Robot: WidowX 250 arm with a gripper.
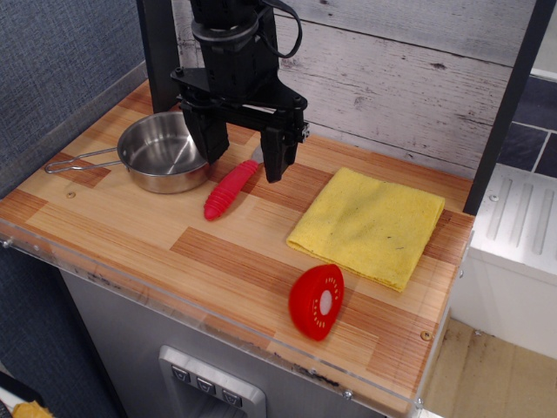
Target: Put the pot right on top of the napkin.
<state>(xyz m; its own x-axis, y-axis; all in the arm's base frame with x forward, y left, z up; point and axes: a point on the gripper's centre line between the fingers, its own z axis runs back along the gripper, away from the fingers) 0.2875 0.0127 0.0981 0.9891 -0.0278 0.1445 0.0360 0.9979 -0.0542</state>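
The pot point(159, 153) is a shiny steel saucepan at the back left of the wooden counter, upright, its thin wire handle point(80, 162) pointing left. The napkin point(368, 225) is a folded yellow cloth lying flat at the right, nothing on it. My gripper point(244, 161) hangs open just right of the pot, one finger at the pot's right rim and the other finger point(277, 157) near the end of a utensil with a red ridged handle. It holds nothing.
A utensil with a red ridged handle lies between pot and napkin. A red round slice-shaped toy point(317, 301) sits near the front edge below the napkin. A black post point(161, 52) stands behind the pot; a plank wall point(418, 70) backs the counter.
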